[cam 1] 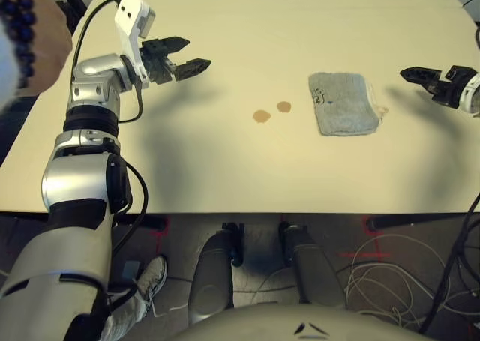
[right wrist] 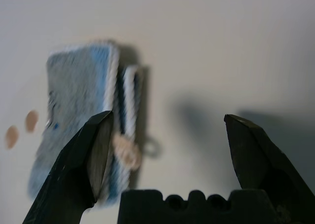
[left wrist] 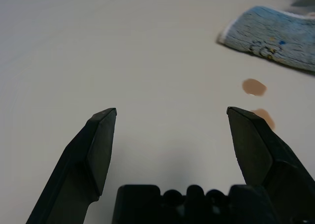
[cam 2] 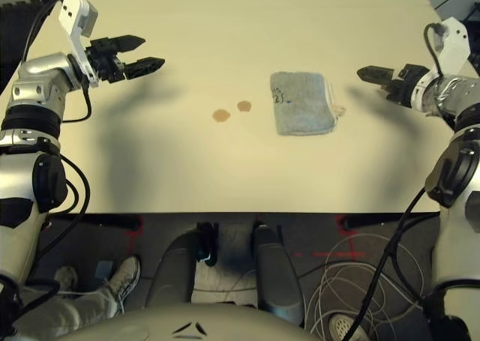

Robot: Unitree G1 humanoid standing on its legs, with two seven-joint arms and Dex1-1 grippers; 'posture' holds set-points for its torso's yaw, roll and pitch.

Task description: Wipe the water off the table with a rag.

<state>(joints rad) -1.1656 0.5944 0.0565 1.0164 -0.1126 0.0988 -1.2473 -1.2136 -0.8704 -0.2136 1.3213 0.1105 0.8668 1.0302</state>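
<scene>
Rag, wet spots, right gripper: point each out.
rag (cam 1: 343, 103), left eye view, middle of cloth
wet spots (cam 1: 261, 116), left eye view, on the left spot
right gripper (cam 2: 369, 76), right eye view, between fingertips

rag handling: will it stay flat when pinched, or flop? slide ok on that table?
Probably floppy: the rag looks like folded terry cloth lying limp and flat, so a pinch at one edge would likely unfold or drape it. Likely light, thin as it is. Pushed across the smooth matte table, it may bunch rather than slide as one piece.
</scene>
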